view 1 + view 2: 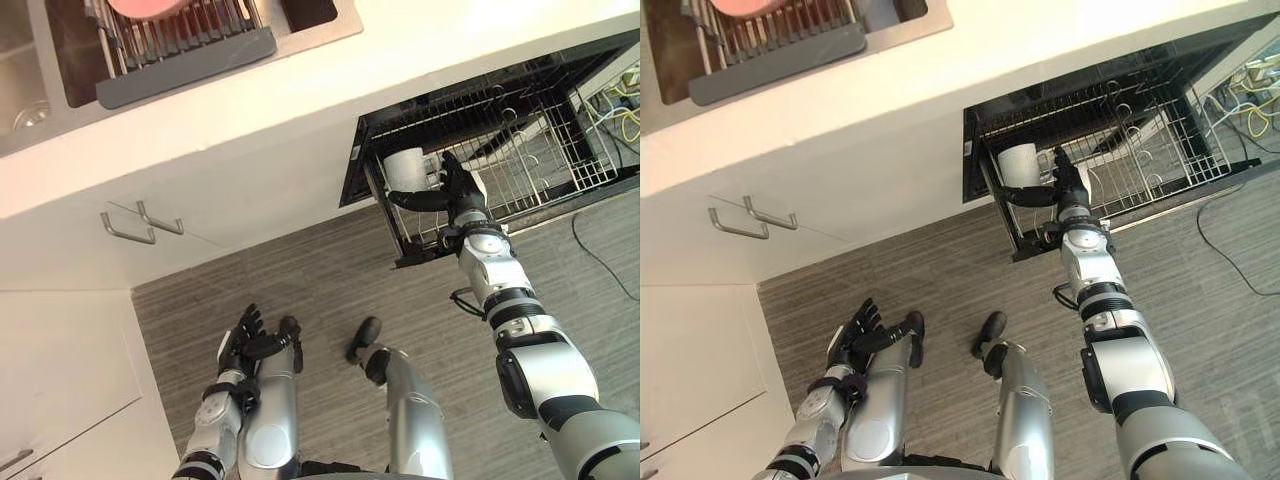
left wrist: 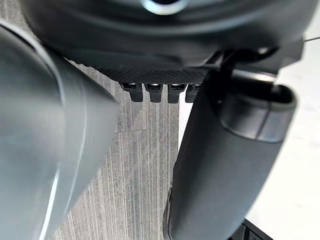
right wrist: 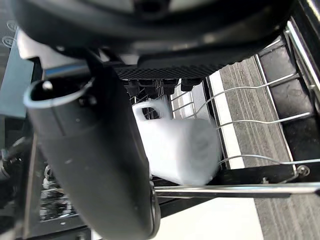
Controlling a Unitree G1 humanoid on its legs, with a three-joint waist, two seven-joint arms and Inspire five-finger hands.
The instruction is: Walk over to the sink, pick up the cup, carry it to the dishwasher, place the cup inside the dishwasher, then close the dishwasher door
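The white ceramic cup [image 1: 405, 168] with its loop handle sits in the upper right of the left eye view. It is inside the pulled-out silver wire rack [image 1: 560, 150] of the open black dishwasher [image 1: 352, 175], at the rack's left end. Your robot's right hand [image 1: 462, 190] is just beside it, fingers straight and thumb stretched wide along the cup's lower side, with nothing curled round it. You cannot tell from here whether the thumb touches the cup.

By the look of it, the walk, the pick-up and the carry are done. The cup is well apart from the stainless-steel sink [image 1: 30, 95] in the upper left corner, and the placing seems all but finished. That leaves you to draw the hand clear of the wires and close the dishwasher.

The left hand [image 1: 248, 338] hangs at the lower left, fingers loose and empty over the grey wood-grain floor [image 1: 330, 280].

The right wrist view gives you what the head views do not. The cup lies among the wire tines past the thumb, handle on the side nearest the fingers. The thumb covers its near edge, so contact is unclear there too.

The head views show you the layout instead: the dishwasher under the white countertop [image 1: 300, 90] and the rack standing well out. The left wrist view shows you bare floor past straight fingers.
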